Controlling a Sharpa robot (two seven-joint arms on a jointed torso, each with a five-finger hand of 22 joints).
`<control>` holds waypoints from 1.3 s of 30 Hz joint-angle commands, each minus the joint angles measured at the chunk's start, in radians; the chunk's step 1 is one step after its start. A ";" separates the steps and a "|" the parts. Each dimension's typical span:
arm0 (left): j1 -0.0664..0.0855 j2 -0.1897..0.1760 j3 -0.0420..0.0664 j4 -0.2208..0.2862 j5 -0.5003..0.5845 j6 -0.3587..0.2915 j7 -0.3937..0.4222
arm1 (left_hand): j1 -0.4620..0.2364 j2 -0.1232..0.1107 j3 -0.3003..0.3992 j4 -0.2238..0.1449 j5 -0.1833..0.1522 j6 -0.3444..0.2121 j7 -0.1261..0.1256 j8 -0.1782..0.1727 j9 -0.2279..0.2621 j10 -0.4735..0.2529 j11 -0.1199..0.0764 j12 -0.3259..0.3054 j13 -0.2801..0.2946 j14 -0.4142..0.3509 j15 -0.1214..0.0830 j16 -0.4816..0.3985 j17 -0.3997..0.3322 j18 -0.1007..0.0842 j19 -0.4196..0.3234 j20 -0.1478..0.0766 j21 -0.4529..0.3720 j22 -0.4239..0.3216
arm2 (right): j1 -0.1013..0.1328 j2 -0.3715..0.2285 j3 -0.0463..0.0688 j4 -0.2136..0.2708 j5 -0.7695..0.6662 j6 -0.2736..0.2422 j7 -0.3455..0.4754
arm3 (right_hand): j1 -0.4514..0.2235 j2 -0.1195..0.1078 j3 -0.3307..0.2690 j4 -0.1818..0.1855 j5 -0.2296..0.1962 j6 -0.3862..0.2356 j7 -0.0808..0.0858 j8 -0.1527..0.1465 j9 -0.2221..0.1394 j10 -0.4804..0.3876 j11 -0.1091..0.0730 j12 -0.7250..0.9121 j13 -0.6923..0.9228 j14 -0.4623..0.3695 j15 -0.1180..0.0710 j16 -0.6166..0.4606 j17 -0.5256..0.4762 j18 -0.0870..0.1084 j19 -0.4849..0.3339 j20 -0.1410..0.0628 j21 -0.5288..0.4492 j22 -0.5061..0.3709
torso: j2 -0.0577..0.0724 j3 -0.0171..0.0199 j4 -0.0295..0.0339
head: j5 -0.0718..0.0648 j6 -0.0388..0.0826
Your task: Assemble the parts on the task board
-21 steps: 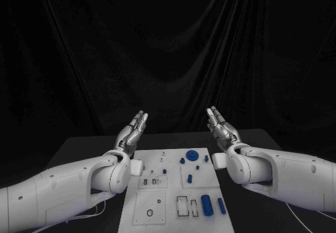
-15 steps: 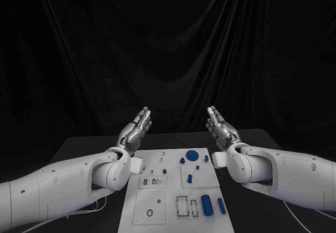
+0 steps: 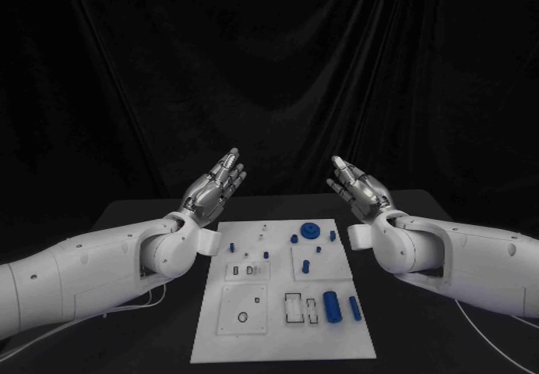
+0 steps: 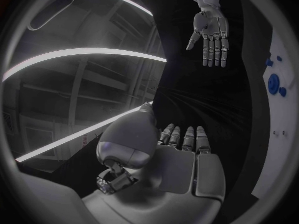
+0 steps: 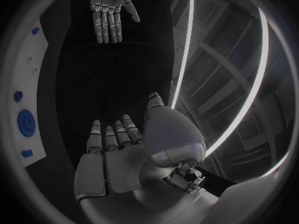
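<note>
- Here both hands are raised above the far end of the table, well apart from each other, and they hold nothing.
- The left hand has its fingers straight and a little spread, pointing up and away; it touches no part.
- The right hand is stretched in the same way, fingers apart, palm turned toward the left one.
- The task board lies flat on the table between the two arms, nearer to the robot than the hands.
- On it, a round blue part sits near the far edge, with small blue pieces just beside it.
- A thick blue cylinder and a thinner blue bar lie side by side at the near right part of the board.
- A small black ring lies on the near left plate of the board.
</note>
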 commanded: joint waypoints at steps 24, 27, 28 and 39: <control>0.007 -0.187 0.002 0.124 -0.378 -0.044 0.193 | 0.214 -0.027 0.000 -0.001 0.203 0.114 0.038 0.015 0.012 0.001 0.042 -0.003 -0.002 0.001 0.011 -0.004 -0.001 0.053 0.001 0.118 -0.006 -0.002 | 0.249 -0.029 0.001 0.009 -1.537 0.234 -0.650 | 0.217 -0.075 0.060 -0.066 -0.122 0.526 0.109 0.119 0.038 0.801 0.124 0.240 0.035 1.419 -0.016 0.562 0.305 0.009 1.173 0.004 0.529 0.209 | 0.051 -0.0068 0.0106 | 0.072 -0.160; 0.009 -0.195 0.002 0.131 -0.420 -0.069 0.199 | 0.222 -0.025 0.001 0.000 0.211 0.124 0.034 0.015 0.013 0.004 0.037 -0.002 -0.001 0.001 0.005 -0.004 -0.001 0.055 0.001 0.107 -0.006 -0.002 | 0.268 -0.017 0.001 0.011 -1.681 0.305 -0.702 | 0.323 -0.081 0.148 -0.135 0.086 0.531 0.064 0.090 0.033 0.801 0.125 0.172 0.034 1.401 -0.041 0.612 0.351 0.009 1.157 -0.017 0.578 0.251 | 0.062 -0.0078 0.0142 | 0.080 -0.162; 0.010 -0.199 0.002 0.137 -0.429 -0.074 0.197 | 0.223 -0.025 0.001 0.000 0.212 0.125 0.033 0.016 0.013 0.004 0.036 -0.002 0.000 0.001 0.005 -0.004 -0.001 0.055 0.001 0.106 -0.006 -0.002 | 0.272 -0.012 0.001 0.012 -1.724 0.325 -0.713 | 0.321 -0.091 0.175 -0.138 0.087 0.538 0.063 0.079 0.032 0.811 0.122 0.147 0.036 1.385 -0.042 0.633 0.370 0.005 1.140 -0.020 0.597 0.271 | 0.069 -0.0092 0.0154 | 0.081 -0.158; 0.012 -0.221 0.002 0.175 -0.456 -0.079 0.184 | 0.245 -0.023 0.007 -0.004 0.231 0.128 0.032 0.014 0.013 0.004 0.034 -0.002 -0.001 0.001 0.023 -0.004 -0.001 0.051 0.001 0.110 -0.006 -0.002 | 0.279 0.014 0.001 0.029 -1.996 0.359 -0.738 | 0.251 -0.193 0.401 -0.166 -0.077 0.587 0.026 0.032 0.047 0.816 0.098 0.033 0.037 1.350 -0.058 0.741 0.452 0.009 1.066 -0.029 0.717 0.400 | 0.111 -0.0166 0.0437 | 0.048 -0.128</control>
